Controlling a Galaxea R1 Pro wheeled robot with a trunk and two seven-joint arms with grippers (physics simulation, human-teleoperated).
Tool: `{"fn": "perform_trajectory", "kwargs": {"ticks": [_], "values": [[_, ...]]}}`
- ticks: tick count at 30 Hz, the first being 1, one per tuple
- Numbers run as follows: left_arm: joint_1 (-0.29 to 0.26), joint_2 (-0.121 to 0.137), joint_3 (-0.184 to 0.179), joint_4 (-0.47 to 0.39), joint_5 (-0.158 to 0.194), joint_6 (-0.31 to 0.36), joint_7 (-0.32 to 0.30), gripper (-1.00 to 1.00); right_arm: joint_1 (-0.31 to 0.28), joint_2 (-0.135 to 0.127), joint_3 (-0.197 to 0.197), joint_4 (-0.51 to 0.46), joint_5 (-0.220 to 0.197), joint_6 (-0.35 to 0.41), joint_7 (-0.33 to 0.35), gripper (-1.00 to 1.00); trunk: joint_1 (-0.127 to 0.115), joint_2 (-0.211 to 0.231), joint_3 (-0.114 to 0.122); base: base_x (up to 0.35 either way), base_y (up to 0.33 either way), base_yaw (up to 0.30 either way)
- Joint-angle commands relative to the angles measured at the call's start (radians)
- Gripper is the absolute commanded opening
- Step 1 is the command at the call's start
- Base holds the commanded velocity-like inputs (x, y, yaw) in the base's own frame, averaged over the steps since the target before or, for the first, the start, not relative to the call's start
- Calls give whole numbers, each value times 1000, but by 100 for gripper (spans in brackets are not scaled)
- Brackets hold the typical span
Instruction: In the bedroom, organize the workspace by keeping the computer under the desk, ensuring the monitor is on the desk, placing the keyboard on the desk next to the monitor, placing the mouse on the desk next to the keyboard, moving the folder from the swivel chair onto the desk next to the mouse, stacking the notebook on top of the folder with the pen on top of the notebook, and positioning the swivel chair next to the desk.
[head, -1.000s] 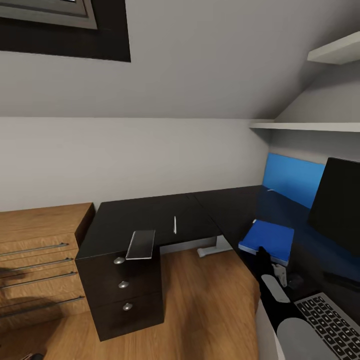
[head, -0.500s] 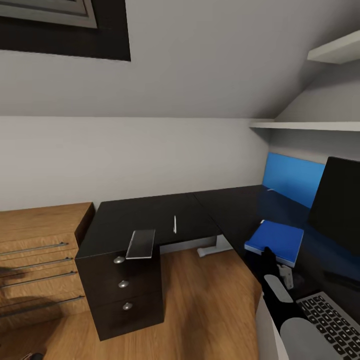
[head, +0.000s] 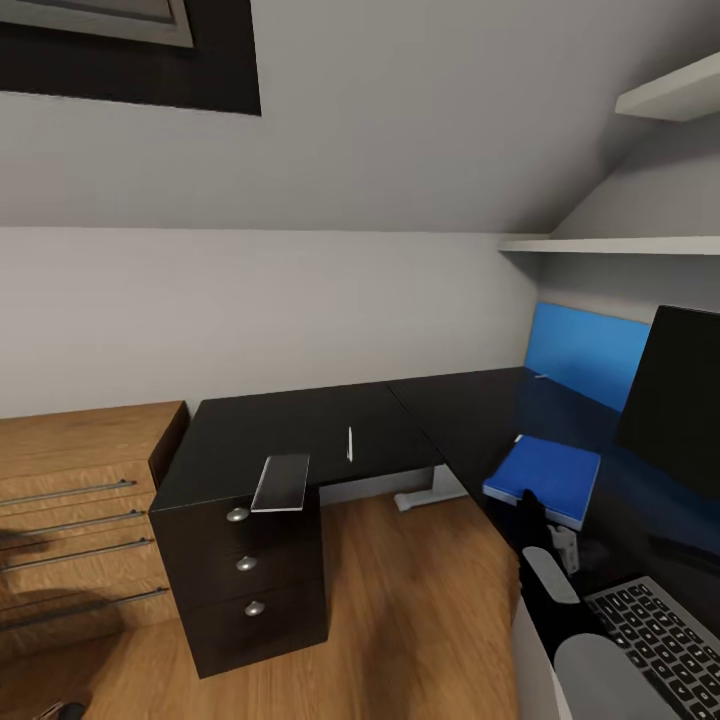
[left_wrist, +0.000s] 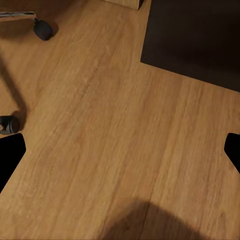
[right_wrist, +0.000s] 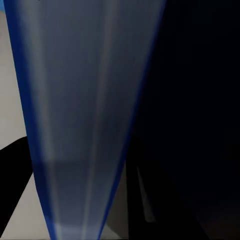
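Your right gripper (head: 533, 508) grips the near edge of the folder (head: 545, 466), fingers clamped on it; the right wrist view shows the blue folder (right_wrist: 85, 115) running between the dark fingers (right_wrist: 12, 170). The folder sits over the desk (head: 300, 435) top, between the keyboard (head: 660, 640) and the desk's back corner, left of the monitor (head: 675, 395). The notebook (head: 281, 482) lies on the drawer end, overhanging the front edge, with the pen (head: 349, 443) just right of it. Your left gripper (left_wrist: 120, 150) is spread wide above the wood floor (left_wrist: 100, 125), holding nothing, near two chair castors (left_wrist: 43, 30).
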Motion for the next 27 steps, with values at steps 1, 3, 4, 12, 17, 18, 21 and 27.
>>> {"fn": "perform_trajectory", "kwargs": {"ticks": [1, 3, 4, 12, 17, 18, 21, 27], "values": [[-1, 0, -2, 1, 11, -4, 2, 100, 0, 3, 1, -2, -21, -1, -3, -100, 0, 0, -1, 0, 0, 0], [-1, 0, -1, 1, 11, -5, 2, 100, 0, 5, 1, -15, -22, 0, -2, -100, 0, 0, -1, 0, 0, 0], [-1, 0, -1, 2, 11, -5, 2, 100, 0, 6, 1, -23, -22, 1, -2, -100, 0, 0, -1, 0, 0, 0], [-1, 0, 0, 5, 11, -7, 0, 100, 0, 7, -2, -36, -23, 0, -2, -100, 0, 0, -1, 151, 0, 0], [-1, 2, -2, 5, 11, -5, 2, 100, 0, 8, -6, -34, -26, -1, -2, -100, 0, 0, -1, 130, 0, 0], [-1, 2, -2, 2, 11, -5, 2, 100, 0, 8, -7, -34, -26, -1, -2, -100, 0, 0, -1, 29, 0, 0], [-1, 3, -2, -6, 11, -5, 3, 100, 0, 7, -8, -31, -26, -1, -3, -100, 0, 0, -1, 12, 0, 0], [-1, 2, -1, -24, 11, -5, 4, 100, 0, 5, -8, -30, -25, -2, -5, -100, 23, -42, -20, 2, 0, 0]]}}
